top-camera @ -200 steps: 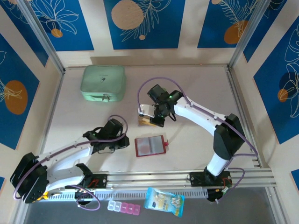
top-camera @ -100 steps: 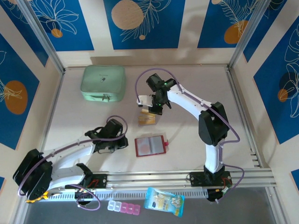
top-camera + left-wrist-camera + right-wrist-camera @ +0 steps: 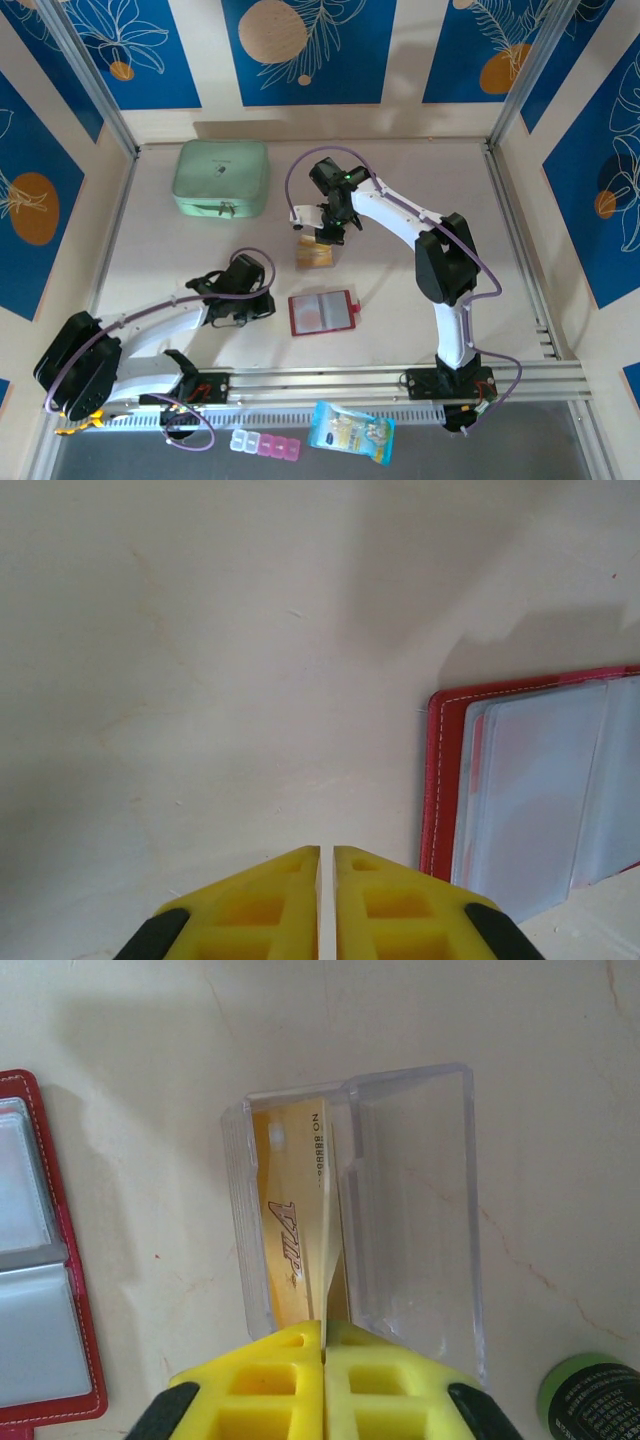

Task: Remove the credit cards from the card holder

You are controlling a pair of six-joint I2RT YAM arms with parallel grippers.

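The card holder (image 3: 322,312) lies open and flat on the table, dark red with clear sleeves (image 3: 530,790), its edge also at the left of the right wrist view (image 3: 35,1260). A clear plastic tray (image 3: 420,1190) behind it holds a tan-orange credit card (image 3: 290,1220) marked VIP. My right gripper (image 3: 325,1325) hangs over that tray (image 3: 314,257), shut on the edge of a thin pale credit card (image 3: 335,1260) that stands on edge inside it. My left gripper (image 3: 327,850) is shut with nothing in it, just left of the card holder (image 3: 262,305).
A mint-green zip case (image 3: 221,178) sits at the back left. A dark bottle with a green cap (image 3: 590,1395) stands near the tray. A pill organizer (image 3: 264,444) and a blue packet (image 3: 350,432) lie in front of the rail, off the table.
The right arm has swung its elbow back and toward the left, carrying its gripper a little farther from the card holder to above the tray. The left arm has hardly shifted.
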